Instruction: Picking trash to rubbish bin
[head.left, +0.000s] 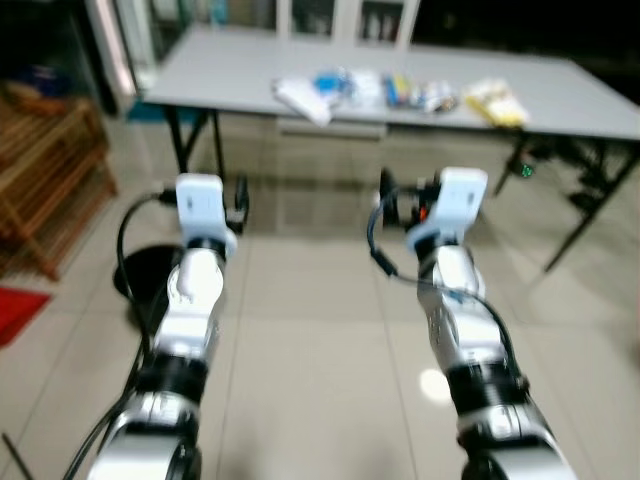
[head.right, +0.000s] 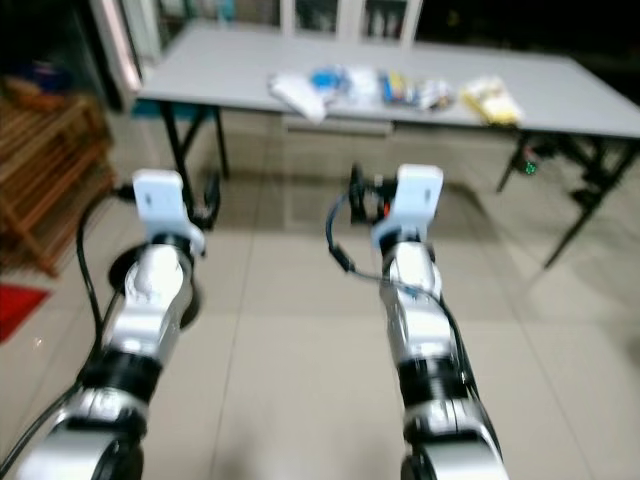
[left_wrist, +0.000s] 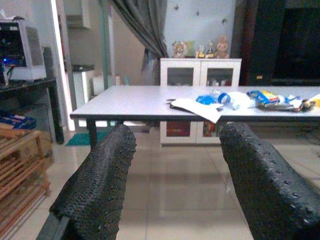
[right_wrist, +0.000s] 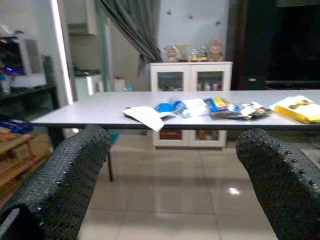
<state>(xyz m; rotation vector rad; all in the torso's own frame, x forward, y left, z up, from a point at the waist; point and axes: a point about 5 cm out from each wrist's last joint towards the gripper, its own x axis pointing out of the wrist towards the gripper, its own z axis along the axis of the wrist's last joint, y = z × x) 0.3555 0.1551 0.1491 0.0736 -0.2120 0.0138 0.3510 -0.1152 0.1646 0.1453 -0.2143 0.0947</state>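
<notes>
Trash lies in a row on the grey table (head.left: 230, 62) ahead: a white paper (head.left: 303, 98), blue wrappers (head.left: 332, 82), mixed packets (head.left: 420, 95) and a yellow packet (head.left: 496, 103). Both silver arms reach forward over the tiled floor, short of the table. In the left wrist view my left gripper (left_wrist: 177, 135) stands open with nothing between its fingers. In the right wrist view my right gripper (right_wrist: 175, 136) is also open and holds nothing. The paper (right_wrist: 147, 116) and the yellow packet (right_wrist: 300, 109) show beyond the fingers (right_wrist: 75, 170).
A dark round object (head.left: 145, 272) sits on the floor under my left arm. A wooden rack (head.left: 50, 170) and a red mat (head.left: 15, 310) are at the left. Black table legs (head.left: 190, 140) stand ahead. A white cabinet (right_wrist: 190, 75) is behind the table.
</notes>
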